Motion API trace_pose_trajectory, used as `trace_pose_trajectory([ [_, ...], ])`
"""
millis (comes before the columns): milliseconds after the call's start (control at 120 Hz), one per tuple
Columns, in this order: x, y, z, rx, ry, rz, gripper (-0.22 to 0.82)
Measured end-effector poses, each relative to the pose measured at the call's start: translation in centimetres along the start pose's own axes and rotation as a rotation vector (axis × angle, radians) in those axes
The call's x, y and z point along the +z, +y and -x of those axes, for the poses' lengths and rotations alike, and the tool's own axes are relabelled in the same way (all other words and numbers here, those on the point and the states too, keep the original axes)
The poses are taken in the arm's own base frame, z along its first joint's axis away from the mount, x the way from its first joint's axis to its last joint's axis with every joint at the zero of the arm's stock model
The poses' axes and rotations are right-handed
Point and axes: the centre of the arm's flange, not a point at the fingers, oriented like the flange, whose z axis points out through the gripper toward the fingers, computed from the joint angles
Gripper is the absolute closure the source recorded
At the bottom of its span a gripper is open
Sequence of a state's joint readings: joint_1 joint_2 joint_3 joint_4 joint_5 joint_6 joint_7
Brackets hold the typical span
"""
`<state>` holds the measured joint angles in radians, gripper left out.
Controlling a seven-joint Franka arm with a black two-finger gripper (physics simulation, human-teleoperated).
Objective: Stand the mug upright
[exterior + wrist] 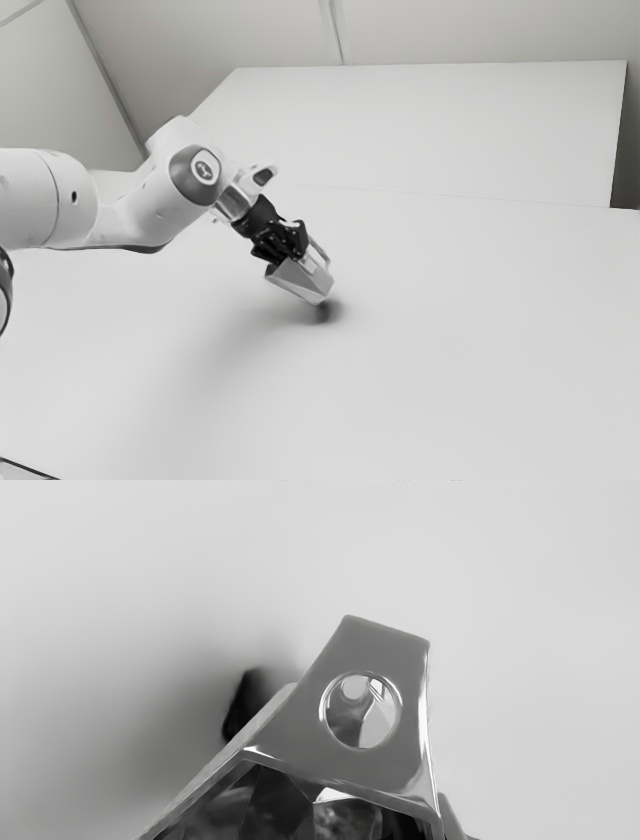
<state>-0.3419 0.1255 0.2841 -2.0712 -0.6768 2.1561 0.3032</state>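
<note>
Tilted gry mug (pixel 300 280) at blk gripper (pixel 286 250), poss. against wht tbl (pixel 450 350)

The mug (pixel 290 730) is silver-grey, the end effector (pixel 284 248) black.

Mug (pixel 298 281): looks like metal, silver-grey, smooth faceted sides. Wrist view has a flat satin grey face with a round hole; bevelled edges and hole rim are glossy, bright highlights. Darker facets beside it read polished, mirror-like. Counter (pixel 450 330): pale, smooth, matt. Arm (pixel 120 207): white shell, smooth, plastic look, soft sheen; metallic-looking collar (pixel 235 201). Pincer (pixel 290 246): black, plastic-looking. Wall (pixel 200 45): smooth, matt.
</note>
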Motion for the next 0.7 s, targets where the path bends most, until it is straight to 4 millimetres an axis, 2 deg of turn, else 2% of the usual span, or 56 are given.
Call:
trace_pose_trajectory([
  [100, -0.3, 0.8, 0.6, -0.01, -0.001, -0.132, 0.78],
  [258, 0.7, 1.7, 2.5, -0.103, -0.006, -0.241, 0.78],
  [375, 1.1, 1.1, 3.6, -0.213, -0.002, -0.279, 0.78],
  [700, 0.9, -0.2, 3.9, -0.461, 0.039, -0.352, 0.78],
])
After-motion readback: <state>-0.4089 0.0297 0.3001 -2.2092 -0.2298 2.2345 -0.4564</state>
